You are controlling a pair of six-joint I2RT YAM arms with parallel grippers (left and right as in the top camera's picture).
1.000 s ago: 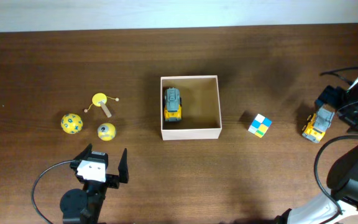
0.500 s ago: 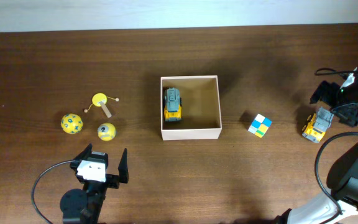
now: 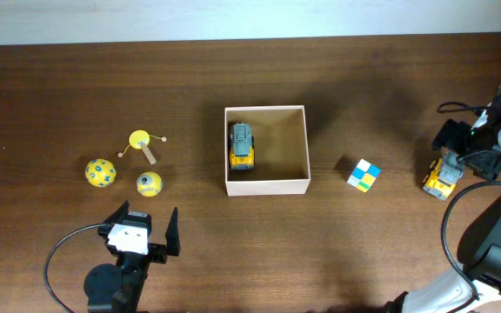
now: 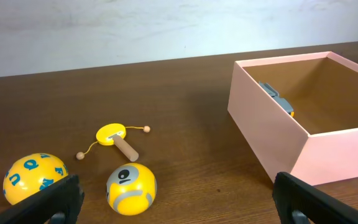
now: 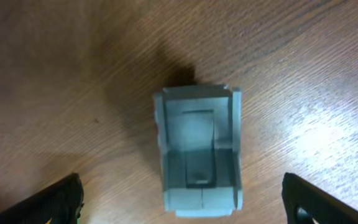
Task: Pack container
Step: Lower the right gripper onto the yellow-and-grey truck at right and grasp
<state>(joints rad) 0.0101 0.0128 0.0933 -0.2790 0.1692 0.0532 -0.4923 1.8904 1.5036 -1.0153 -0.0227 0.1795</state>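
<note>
Black throughout, the left pincer (image 3: 149,210) has a white block (image 3: 129,233) behind its two fingers and a thin black cable (image 3: 50,256) looping off; the right pincer (image 3: 464,149) joins a grey-and-white arm (image 3: 494,242).

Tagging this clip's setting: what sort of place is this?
Probably a robot test bench: a wooden table, a plain pale wall, and a toy ball and a puzzle cube laid out either side of a cardboard box.
</note>
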